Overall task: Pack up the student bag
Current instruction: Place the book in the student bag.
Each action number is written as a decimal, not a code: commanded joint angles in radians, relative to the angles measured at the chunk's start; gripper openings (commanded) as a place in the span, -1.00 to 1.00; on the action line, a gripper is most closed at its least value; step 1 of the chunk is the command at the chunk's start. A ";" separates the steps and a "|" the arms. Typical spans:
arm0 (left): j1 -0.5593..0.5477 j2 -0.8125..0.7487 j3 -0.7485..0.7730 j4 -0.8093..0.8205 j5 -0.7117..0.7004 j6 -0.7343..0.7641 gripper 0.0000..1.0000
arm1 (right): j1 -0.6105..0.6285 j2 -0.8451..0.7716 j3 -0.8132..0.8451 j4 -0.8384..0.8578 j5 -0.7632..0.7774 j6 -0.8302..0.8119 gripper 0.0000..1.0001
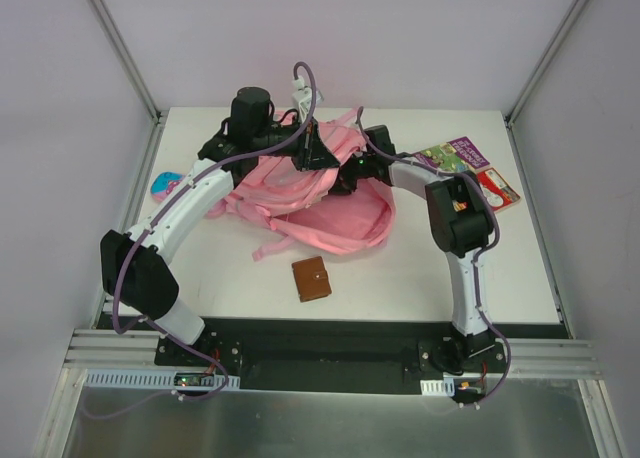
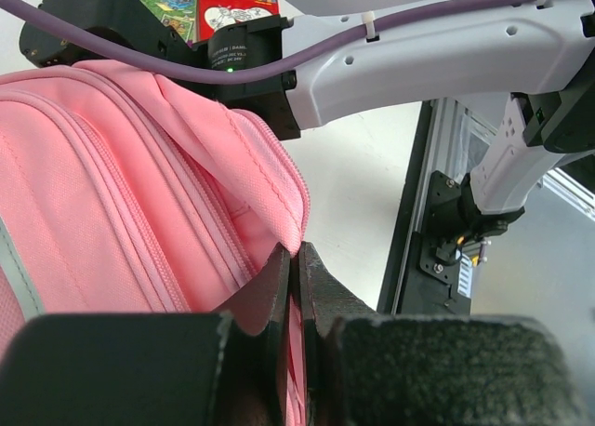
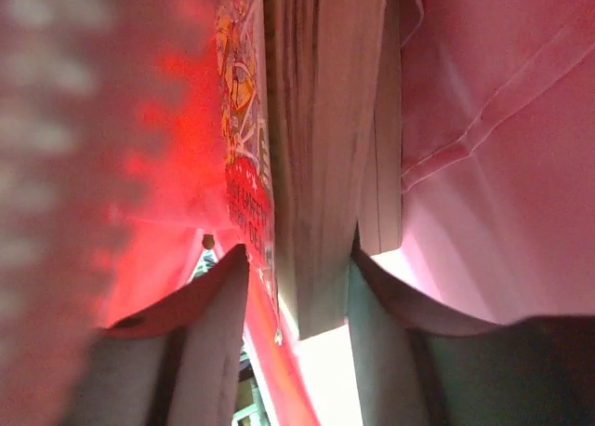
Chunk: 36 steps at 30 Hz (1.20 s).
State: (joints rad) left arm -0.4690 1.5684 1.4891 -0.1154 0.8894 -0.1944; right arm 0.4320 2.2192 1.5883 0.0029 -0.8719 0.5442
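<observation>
The student bag point(image 1: 335, 218), a large pink fabric backpack, lies in the middle of the table. My left gripper point(image 1: 320, 150) is shut on the pink edge of the bag's opening and holds it lifted; in the left wrist view the jaws point(image 2: 297, 255) pinch that fabric point(image 2: 112, 184). My right gripper point(image 1: 353, 174) reaches into the opening. In the right wrist view it point(image 3: 296, 268) is partly open around a thick book point(image 3: 325, 119) with a red cover, with pink bag fabric point(image 3: 502, 119) all around it.
A brown wallet point(image 1: 311, 278) lies on the table in front of the bag. Colourful books point(image 1: 456, 156) and a red one point(image 1: 497, 189) lie at the back right. A small blue-pink case point(image 1: 167, 183) sits at the left edge. My left arm crosses over the bag.
</observation>
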 commanded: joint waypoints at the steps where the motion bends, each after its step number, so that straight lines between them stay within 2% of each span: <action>1: -0.002 -0.027 0.043 0.105 0.079 -0.011 -1.00 | 0.027 -0.012 0.044 0.029 0.037 0.017 0.13; 2: -0.002 -0.025 0.045 0.103 0.080 -0.010 -1.00 | 0.028 -0.018 0.038 0.035 0.039 0.020 0.31; 5: -0.002 -0.024 0.042 0.105 0.077 -0.008 -1.00 | 0.028 -0.070 -0.022 0.040 0.079 -0.004 0.55; 9: -0.002 -0.022 0.040 0.105 0.075 -0.005 -1.00 | 0.005 -0.168 -0.135 0.040 0.114 -0.039 0.64; 11: -0.002 -0.025 0.037 0.105 0.072 -0.005 -1.00 | -0.010 -0.234 -0.206 0.029 0.155 -0.065 0.76; 16: -0.002 -0.034 0.022 0.103 0.054 0.004 -1.00 | -0.027 -0.395 -0.318 0.003 0.258 -0.108 0.80; 18: 0.000 -0.036 0.017 0.103 0.049 0.007 -1.00 | -0.035 -0.444 -0.358 -0.087 0.309 -0.145 0.81; 26: 0.000 -0.027 0.030 0.106 0.031 0.007 -1.00 | -0.162 -0.760 -0.602 -0.153 0.418 -0.151 0.81; 29: 0.000 -0.028 0.034 0.106 0.031 0.009 -1.00 | -0.246 -0.858 -0.669 -0.194 0.429 -0.153 0.81; 33: 0.000 -0.033 0.034 0.106 0.034 0.009 -1.00 | -0.428 -0.966 -0.737 -0.218 0.456 -0.155 0.82; 36: 0.000 -0.034 0.033 0.105 0.034 0.007 -1.00 | -0.583 -0.968 -0.735 -0.264 0.471 -0.178 0.85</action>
State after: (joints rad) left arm -0.4698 1.5688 1.4891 -0.1143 0.8845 -0.1936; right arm 0.0013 1.2797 0.8589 -0.1848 -0.4484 0.3981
